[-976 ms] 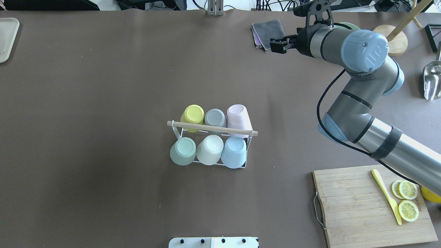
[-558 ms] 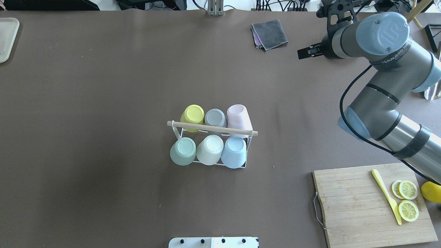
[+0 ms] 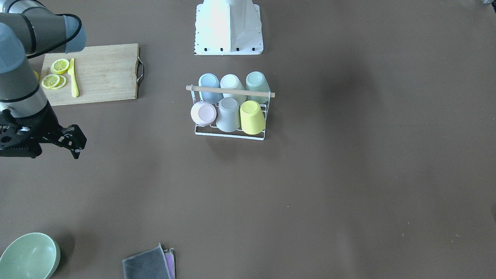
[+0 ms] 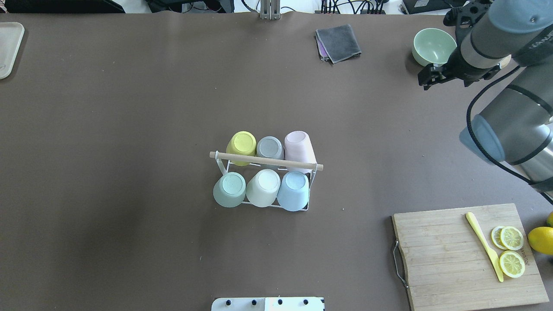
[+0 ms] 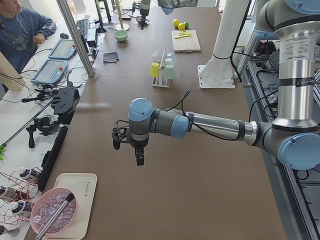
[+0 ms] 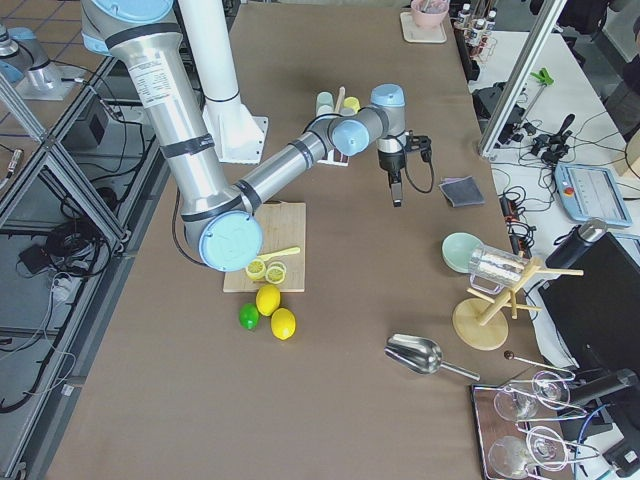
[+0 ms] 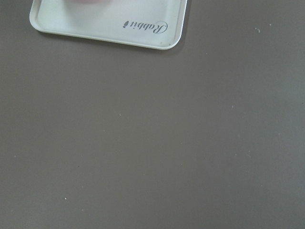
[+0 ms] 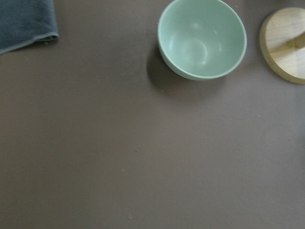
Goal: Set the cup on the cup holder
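**Task stage: apparently complete.** The rack (image 4: 265, 160) stands mid-table with six cups (image 4: 293, 190) upturned on its prongs, three on each side of the rod. No prong looks free and no loose cup shows, so little seems left but withdrawal.

**Right gripper** (image 4: 425, 80): well away from the rack, off to the robot's right and farther out, beside the bowl (image 4: 433, 45). Its jaws look parted and hold nothing.

**Left gripper** (image 5: 139, 160): well to the rack's other side, near a tray (image 7: 109, 21). It shows only in the side view, so its opening cannot be told.

**Change over the last second:** the right gripper has swung from the cloth (image 4: 339, 42) farther from the rack, towards the bowl. Rack and cups are unmoved.
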